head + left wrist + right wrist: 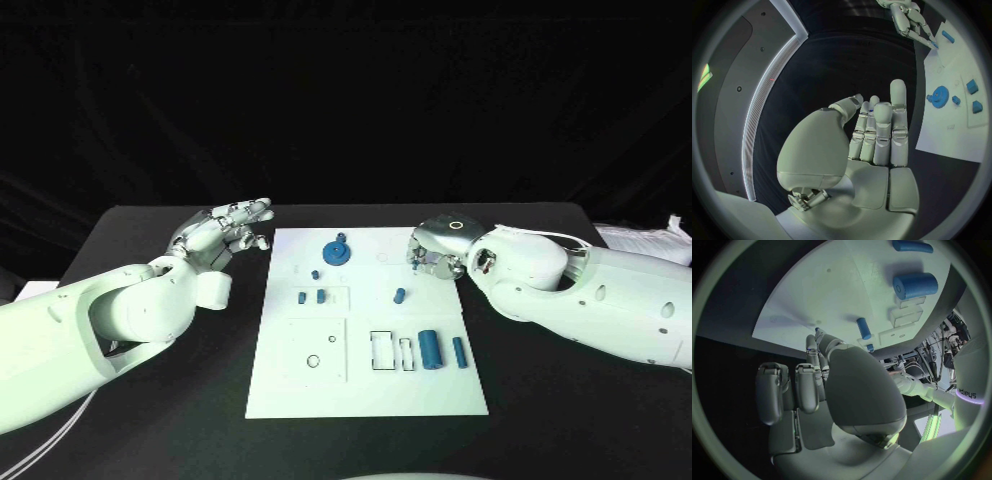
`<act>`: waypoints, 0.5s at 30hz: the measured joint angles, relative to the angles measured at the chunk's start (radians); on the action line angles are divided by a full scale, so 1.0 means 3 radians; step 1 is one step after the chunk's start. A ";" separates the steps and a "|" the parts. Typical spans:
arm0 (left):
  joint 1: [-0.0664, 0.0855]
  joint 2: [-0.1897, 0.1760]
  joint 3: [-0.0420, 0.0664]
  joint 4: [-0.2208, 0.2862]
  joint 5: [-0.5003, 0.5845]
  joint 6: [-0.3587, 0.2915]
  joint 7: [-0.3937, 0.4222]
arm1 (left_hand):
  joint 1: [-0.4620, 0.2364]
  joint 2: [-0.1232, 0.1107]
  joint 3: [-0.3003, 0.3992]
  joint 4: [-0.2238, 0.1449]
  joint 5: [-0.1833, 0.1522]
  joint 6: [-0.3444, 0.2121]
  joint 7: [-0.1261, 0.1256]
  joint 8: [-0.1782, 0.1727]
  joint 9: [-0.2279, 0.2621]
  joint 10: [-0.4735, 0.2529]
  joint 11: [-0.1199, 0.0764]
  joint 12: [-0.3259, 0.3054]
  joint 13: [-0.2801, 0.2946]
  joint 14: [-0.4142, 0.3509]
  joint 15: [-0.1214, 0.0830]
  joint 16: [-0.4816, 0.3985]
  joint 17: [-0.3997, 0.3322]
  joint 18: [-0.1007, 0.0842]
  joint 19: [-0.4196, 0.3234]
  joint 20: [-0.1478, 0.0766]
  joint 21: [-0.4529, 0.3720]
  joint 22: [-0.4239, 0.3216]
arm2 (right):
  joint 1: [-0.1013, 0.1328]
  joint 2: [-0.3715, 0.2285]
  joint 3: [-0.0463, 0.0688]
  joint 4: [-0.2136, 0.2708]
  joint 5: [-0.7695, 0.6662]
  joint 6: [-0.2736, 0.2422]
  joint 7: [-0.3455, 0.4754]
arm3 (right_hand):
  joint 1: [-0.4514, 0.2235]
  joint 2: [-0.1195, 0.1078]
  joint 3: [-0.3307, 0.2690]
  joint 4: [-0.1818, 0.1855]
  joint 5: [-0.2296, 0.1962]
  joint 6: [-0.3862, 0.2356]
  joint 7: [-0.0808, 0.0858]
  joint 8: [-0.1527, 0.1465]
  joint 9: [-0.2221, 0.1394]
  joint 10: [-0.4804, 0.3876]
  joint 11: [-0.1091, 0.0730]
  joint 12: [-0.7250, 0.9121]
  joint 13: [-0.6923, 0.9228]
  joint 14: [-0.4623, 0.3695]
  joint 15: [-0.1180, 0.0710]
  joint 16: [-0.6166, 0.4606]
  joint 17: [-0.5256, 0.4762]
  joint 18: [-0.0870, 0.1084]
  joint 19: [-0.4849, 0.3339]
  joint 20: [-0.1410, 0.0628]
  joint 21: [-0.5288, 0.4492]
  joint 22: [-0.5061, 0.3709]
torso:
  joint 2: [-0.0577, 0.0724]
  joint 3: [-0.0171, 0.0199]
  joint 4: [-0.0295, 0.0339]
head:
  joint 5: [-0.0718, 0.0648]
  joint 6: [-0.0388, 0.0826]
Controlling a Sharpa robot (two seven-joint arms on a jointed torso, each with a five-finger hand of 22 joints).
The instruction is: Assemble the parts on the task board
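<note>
The left hand (224, 232) hovers above the black desk (173, 400) just beside the far left corner of the white board (368, 390), holding nothing; in the left wrist view one finger is bent while the others stand straight, with the thumb a little apart, so the hand is only part open. Just across the board's edge from those fingers sits a blue gear (336, 251), and a little nearer the robot lie two small blue blocks (310, 297) in a shallow recess. The right hand (437, 250) hangs over the far right part of the board with its fingers (811, 385) curled downward, their tips close to the board's surface; whether they pinch anything cannot be told, though a speck of blue shows at the fingertips in the right wrist view. A short blue peg (400, 295) lies on the board just beside those fingertips, on the side toward the robot. Farther from the right fingers, toward the robot, a thick blue cylinder (428, 350) and a slimmer blue rod (460, 350) lie side by side next to two empty rectangular slots.
</note>
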State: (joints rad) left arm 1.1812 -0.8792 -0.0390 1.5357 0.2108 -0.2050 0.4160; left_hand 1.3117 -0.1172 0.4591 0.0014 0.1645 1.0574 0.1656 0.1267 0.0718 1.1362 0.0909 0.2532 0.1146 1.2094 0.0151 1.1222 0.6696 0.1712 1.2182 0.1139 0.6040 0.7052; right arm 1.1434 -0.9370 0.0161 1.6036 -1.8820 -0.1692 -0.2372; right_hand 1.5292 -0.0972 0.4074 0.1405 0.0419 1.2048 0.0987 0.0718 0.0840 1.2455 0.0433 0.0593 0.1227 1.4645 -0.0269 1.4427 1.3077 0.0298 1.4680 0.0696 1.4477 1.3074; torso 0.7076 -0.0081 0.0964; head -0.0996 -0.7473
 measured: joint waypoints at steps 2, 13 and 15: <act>0.0000 0.0000 0.0000 -0.0002 0.0000 0.0000 -0.0002 | 0.0000 0.0000 0.0000 0.0000 0.0000 0.0000 0.0000 0.0000 -0.0001 0.0000 0.0000 0.0000 0.0000 0.0000 0.0000 0.0000 -0.0002 0.0000 0.0000 0.0000 0.0000 0.0000 | 0.0011 -0.0033 0.0008 0.0040 0.0006 -0.0022 0.0000 | 0.0000 0.0000 0.0009 -0.0009 0.0000 0.0000 0.0000 -0.0003 0.0000 0.0000 0.0000 0.0000 -0.0005 0.0000 0.0000 0.0000 0.0000 0.0000 0.0000 0.0000 0.0000 0.0000 | 0.0000 0.0000 0.0000 | -0.0003 0.0000; -0.0001 -0.0002 0.0000 -0.0005 0.0000 0.0001 -0.0011 | 0.0000 0.0000 -0.0009 -0.0009 0.0000 0.0000 0.0000 0.0000 -0.0005 -0.0035 0.0012 0.0019 0.0003 -0.0004 0.0004 0.0000 -0.0018 -0.0001 0.0000 0.0000 0.0000 -0.0007 | 0.0022 -0.0121 0.0024 0.0420 0.0077 -0.0123 0.0002 | 0.0000 -0.0001 0.0018 -0.0018 0.0010 0.0008 0.0008 0.0006 0.0000 0.0000 0.0000 0.0000 -0.0015 0.0000 0.0000 0.0000 -0.0001 0.0000 0.0000 0.0000 0.0000 0.0003 | 0.0001 0.0002 -0.0003 | 0.0024 -0.0002; -0.0001 0.0000 0.0000 -0.0006 0.0000 0.0001 -0.0012 | 0.0000 0.0000 -0.0009 -0.0009 0.0000 0.0000 0.0000 0.0000 -0.0007 -0.0035 0.0012 0.0019 0.0003 -0.0004 0.0004 0.0000 -0.0019 0.0000 0.0000 0.0000 0.0000 -0.0007 | 0.0021 -0.0109 0.0025 0.0491 0.0086 -0.0139 0.0005 | 0.0000 -0.0001 0.0018 -0.0018 0.0010 0.0008 0.0008 0.0006 0.0000 0.0008 0.0009 -0.0001 -0.0015 0.0000 0.0000 0.0000 0.0000 0.0000 0.0000 0.0000 0.0000 0.0002 | 0.0002 0.0003 -0.0003 | 0.0034 -0.0001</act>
State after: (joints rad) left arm 1.1807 -0.8793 -0.0391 1.5340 0.2108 -0.2047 0.4125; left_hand 1.3117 -0.1172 0.4563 -0.0014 0.1645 1.0574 0.1656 0.1267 0.0698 1.1256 0.0945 0.2590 0.1154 1.2082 0.0163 1.1222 0.6640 0.1711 1.2183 0.1139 0.6040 0.7030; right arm 1.1498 -0.9697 0.0236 1.7510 -1.8562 -0.2108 -0.2358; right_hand 1.5292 -0.0974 0.4128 0.1350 0.0449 1.2071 0.1010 0.0735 0.0841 1.2479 0.0459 0.0590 0.1181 1.4646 -0.0269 1.4427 1.3075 0.0298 1.4679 0.0697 1.4476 1.3081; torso 0.7081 -0.0073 0.0957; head -0.0895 -0.7477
